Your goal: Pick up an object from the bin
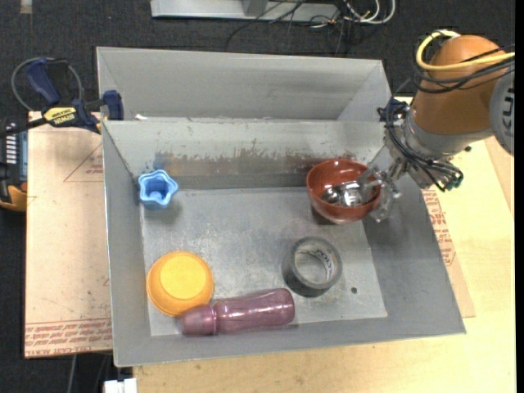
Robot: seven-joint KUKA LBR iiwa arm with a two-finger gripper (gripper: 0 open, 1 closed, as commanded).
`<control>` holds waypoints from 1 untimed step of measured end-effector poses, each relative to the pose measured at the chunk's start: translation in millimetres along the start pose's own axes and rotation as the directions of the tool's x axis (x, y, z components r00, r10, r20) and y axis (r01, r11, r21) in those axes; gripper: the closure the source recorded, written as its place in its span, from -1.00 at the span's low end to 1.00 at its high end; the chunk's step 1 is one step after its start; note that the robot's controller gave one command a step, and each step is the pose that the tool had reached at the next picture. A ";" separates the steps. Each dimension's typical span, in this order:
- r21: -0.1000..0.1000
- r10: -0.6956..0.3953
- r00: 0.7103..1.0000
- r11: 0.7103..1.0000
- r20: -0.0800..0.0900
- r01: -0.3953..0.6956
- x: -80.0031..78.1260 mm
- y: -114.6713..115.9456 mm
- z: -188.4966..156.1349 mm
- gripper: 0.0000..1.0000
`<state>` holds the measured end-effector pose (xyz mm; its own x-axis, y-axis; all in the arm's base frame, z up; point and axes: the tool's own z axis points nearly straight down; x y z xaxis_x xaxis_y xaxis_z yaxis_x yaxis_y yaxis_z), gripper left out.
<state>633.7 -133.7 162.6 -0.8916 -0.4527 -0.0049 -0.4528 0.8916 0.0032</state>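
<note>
Jaws dip into the red-brown round bowl (pixel 326 205); you cannot tell their opening, and the lifting is left.

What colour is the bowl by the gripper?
Reddish-brown bowl, at the bin's right beside the gripper; the camera view shows it best.

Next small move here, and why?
Probably close on the right rim of the red bowl. The gripper sits at that rim, reaching partly into the bowl. The bowl stands apart from the tape roll, so nothing crowds it. Whether it already grips, I can't tell.
</note>
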 end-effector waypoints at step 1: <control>-0.003 0.015 1.000 1.000 -0.003 -0.015 6.1 23.4 -102.0 1.00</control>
<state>617.4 -116.1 264.7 -0.8985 -0.4390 -0.0023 -0.4390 0.8985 0.0061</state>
